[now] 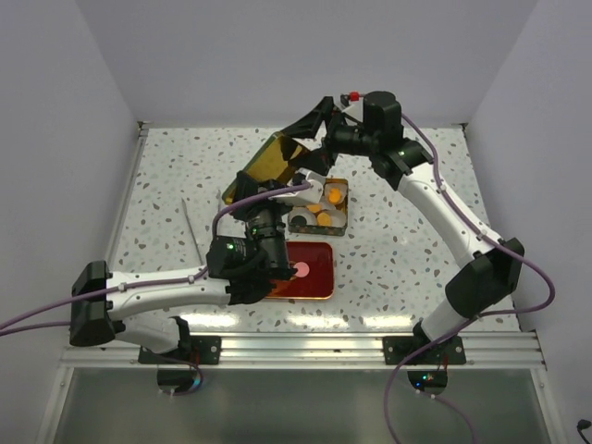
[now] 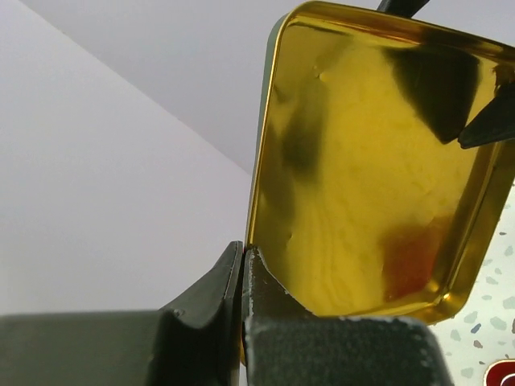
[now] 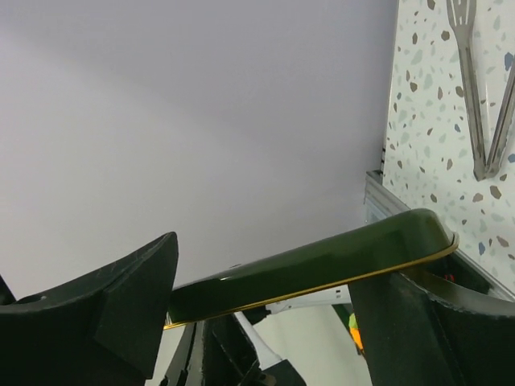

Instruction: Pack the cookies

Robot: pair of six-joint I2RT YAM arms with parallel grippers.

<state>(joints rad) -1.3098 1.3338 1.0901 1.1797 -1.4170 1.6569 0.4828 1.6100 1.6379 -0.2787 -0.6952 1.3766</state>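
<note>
A tin box (image 1: 344, 226) holds several orange and yellow cookies (image 1: 326, 207) in white paper cups. One pink cookie (image 1: 302, 269) lies on a red tray (image 1: 319, 277). My left gripper (image 1: 248, 196) is shut on the edge of the tin lid (image 1: 271, 163) and holds it tilted in the air. The lid's gold inside fills the left wrist view (image 2: 378, 161), with the left gripper (image 2: 241, 259) pinching its rim. My right gripper (image 1: 313, 139) is open, its fingers astride the lid's far edge (image 3: 322, 261). I cannot tell whether they touch it.
Metal tongs (image 1: 192, 227) lie on the speckled table at the left, and they also show in the right wrist view (image 3: 483, 96). The red tray sits just in front of the tin box. White walls enclose the table on three sides.
</note>
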